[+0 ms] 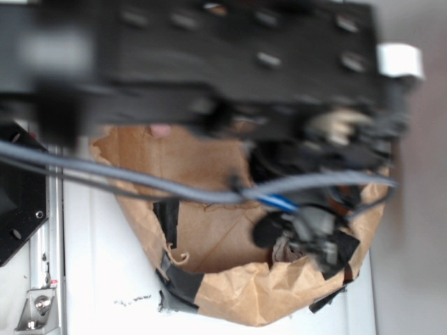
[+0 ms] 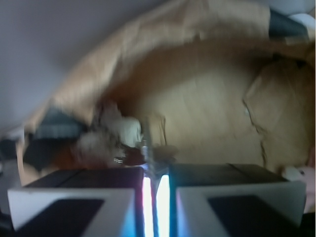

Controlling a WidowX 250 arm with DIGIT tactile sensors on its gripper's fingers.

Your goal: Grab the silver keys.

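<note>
Silver keys (image 2: pixel 146 148) show only in the wrist view, pinched between the nearly closed gripper (image 2: pixel 155 190).

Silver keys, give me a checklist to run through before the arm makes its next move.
1. Jaws closed to a thin gap: ok.
2. Silver keys between the jaws: ok, a metal piece pokes up out of the gap.
3. Whole bunch held firmly: cannot tell, the wrist view is blurred.
4. Grey-white paper wad not between the jaws: ok, it lies left of them.
5. Pink plush out of the way: ok, at the far right edge.
</note>
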